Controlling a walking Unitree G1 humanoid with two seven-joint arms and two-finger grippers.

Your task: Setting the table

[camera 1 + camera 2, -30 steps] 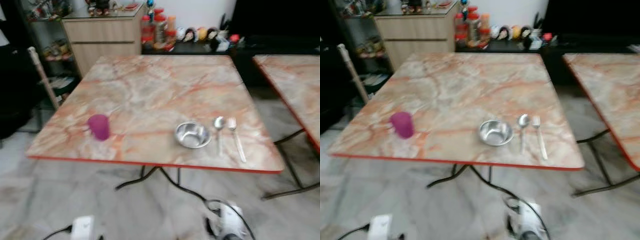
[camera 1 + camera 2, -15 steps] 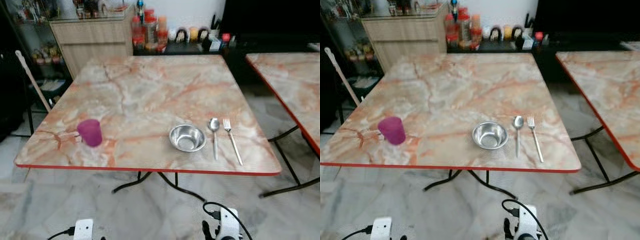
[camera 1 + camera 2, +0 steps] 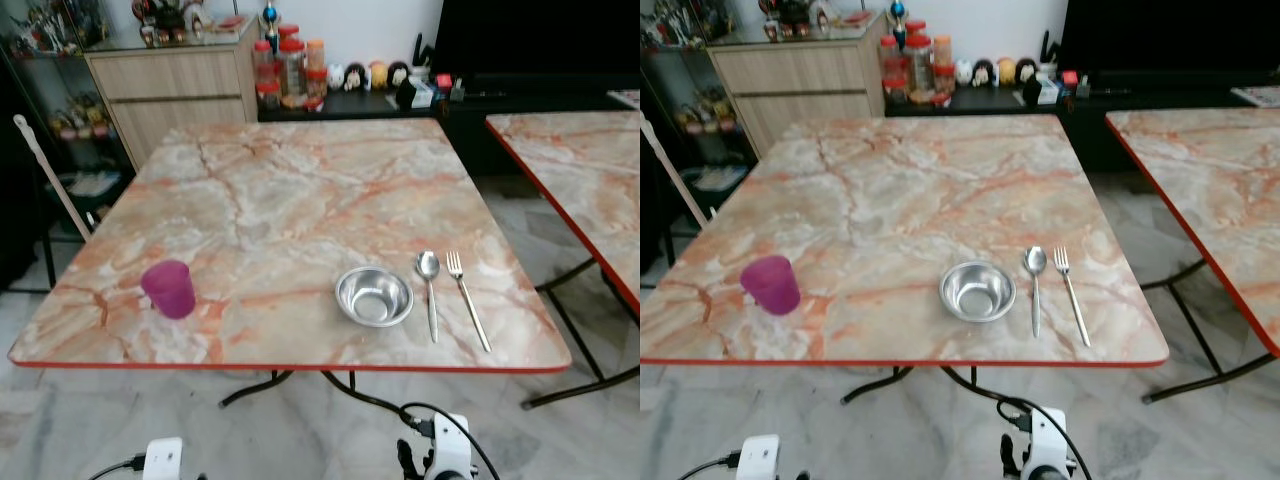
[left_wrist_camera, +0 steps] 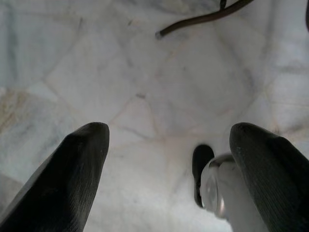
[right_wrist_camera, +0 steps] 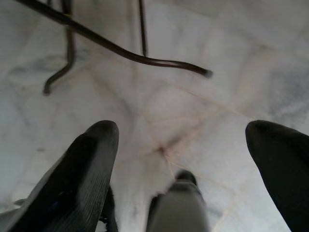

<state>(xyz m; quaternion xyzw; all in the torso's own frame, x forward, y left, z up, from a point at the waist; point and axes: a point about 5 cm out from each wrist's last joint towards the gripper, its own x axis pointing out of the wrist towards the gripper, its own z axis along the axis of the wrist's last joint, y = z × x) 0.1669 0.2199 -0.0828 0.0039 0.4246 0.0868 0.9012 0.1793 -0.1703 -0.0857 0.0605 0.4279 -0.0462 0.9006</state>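
Marble floor below both spread, down-pointing end effectors.

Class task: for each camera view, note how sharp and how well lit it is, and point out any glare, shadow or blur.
Left eye view: evenly lit and sharp; the steel bowl shows soft glare, the purple cup a faint shadow. Right eye view: much the same, with the dark cabinet at the back underexposed. Left wrist view: the near fingers are soft, out of focus. Right wrist view: the floor is bright but hazy.
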